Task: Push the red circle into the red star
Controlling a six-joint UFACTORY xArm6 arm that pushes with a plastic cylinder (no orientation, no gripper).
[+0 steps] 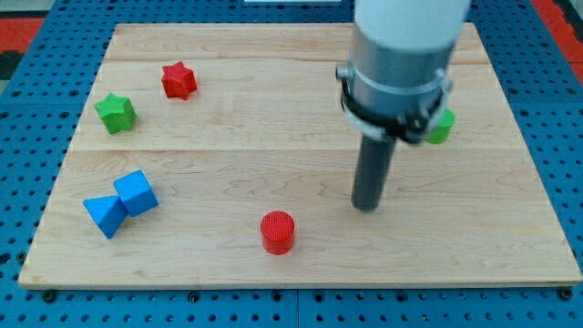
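The red circle (278,231) lies near the view's bottom, about the middle of the wooden board (273,109). The red star (178,80) sits at the upper left of the board, far from the circle. My tip (366,206) rests on the board to the right of the red circle and slightly above it, about a hundred pixels away, touching no block. The arm's grey body rises from it toward the view's top.
A green star (116,112) lies left of the red star. A blue cube (137,192) and a blue triangular block (105,214) touch each other at the lower left. A green block (441,126) is partly hidden behind the arm at right.
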